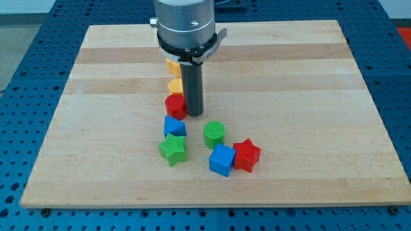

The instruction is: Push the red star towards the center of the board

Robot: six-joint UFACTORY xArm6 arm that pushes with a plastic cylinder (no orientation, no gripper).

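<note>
A wooden board lies on a blue table full of little holes. The arm comes down from the top of the frame, a bit left of the middle. It is a big grey round part with a dark rod under it. The arm has no gripper, so nothing opens, shuts or pinches. The tip rests on the board near the middle of the frame.

The red cylinder sits just to the left of the tip, and it looks like they touch. Above the red cylinder there is a yellow block, and above that an orange-yellow block. The arm hides part of both, but the lower one looks like a hexagon.

Below the red cylinder is a blue block. It looks a bit like a triangle. Right under it sits the green star, touching it or nearly so.

The green cylinder stands below and to the right of the tip, a little apart from it.

The red star is lower in the frame, to the right of the middle. It is below and to the right of the tip, well apart from it. The blue cube sits right against the red star on its left side. The green cylinder is just above the blue cube.
</note>
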